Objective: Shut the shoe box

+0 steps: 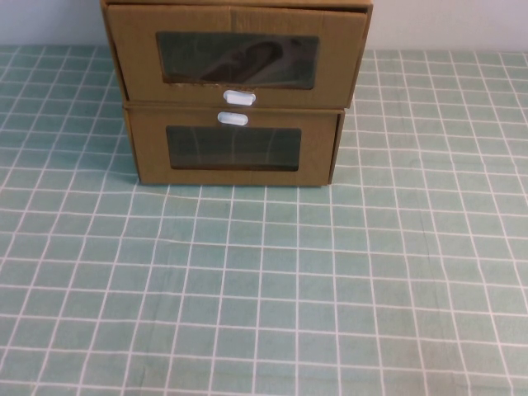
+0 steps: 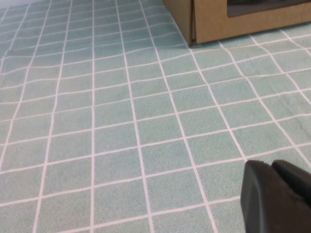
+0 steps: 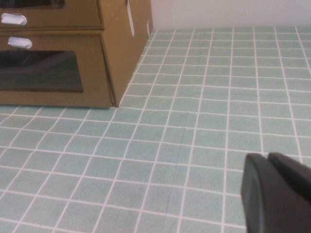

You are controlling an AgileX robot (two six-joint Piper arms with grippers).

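The shoe box [image 1: 237, 58] is the upper of two stacked brown cardboard drawers at the back of the table. It has a clear window with a dark shoe behind it and a white tab [image 1: 239, 97] below the window. Its front panel also shows in the right wrist view [image 3: 58, 18]. I cannot tell how far it stands out. Neither gripper shows in the high view. My left gripper [image 2: 272, 166] is shut and empty, low over the cloth, left of the boxes. My right gripper [image 3: 267, 158] is shut and empty, low over the cloth, right of the boxes.
The lower drawer [image 1: 235, 150] has its white tab [image 1: 233, 118] above its window; its corner shows in the left wrist view [image 2: 218, 22]. A green checked cloth [image 1: 264, 280] covers the table. A pale wall [image 1: 445, 25] stands behind the boxes.
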